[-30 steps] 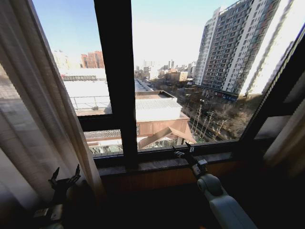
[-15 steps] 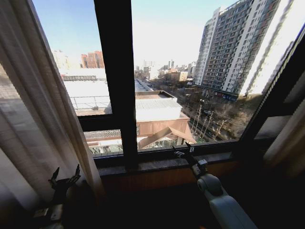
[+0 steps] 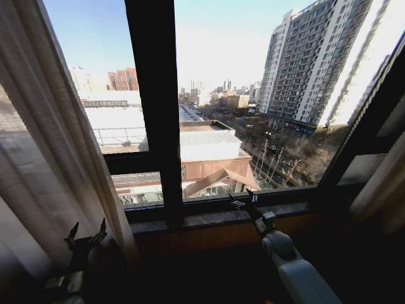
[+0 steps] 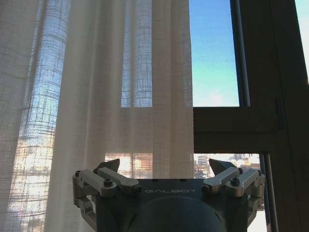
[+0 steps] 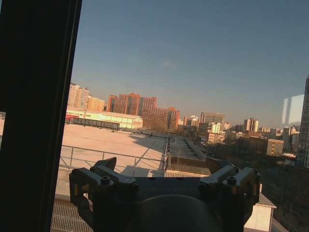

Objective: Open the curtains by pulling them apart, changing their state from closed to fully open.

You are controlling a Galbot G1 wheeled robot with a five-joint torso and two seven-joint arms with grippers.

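The tall, thin, cream-white curtains point(image 3: 44, 158) with many up-and-down folds hung at the left side of the big dark-framed window point(image 3: 155, 107). A second bunch of the same cloth point(image 3: 383, 183) hung at the far right edge. The glass between them was bare, so the curtains looked pulled apart already, or very nearly.

The left gripper point(image 3: 86, 235) sat low, just beside the inner edge of the left curtain. Its fingers were spread apart and held nothing. In the left wrist view the gripper point(image 4: 166, 169) pointed at the curtain's point(image 4: 96, 96) folds, with the dark frame next to them.

The right gripper point(image 3: 243, 199) was up by the brown window sill point(image 3: 209, 218), well apart from any cloth. Its fingers were spread too, and empty. In the right wrist view the gripper point(image 5: 164, 169) pointed at the glass.

The cloth looked light, soft and floppy. It would likely bend and slip, not push like a board. A good place to hold it would be the inner edge, pinching a few folds together. A gentle sideways pull should be enough, since thin cloth could tear or snag.
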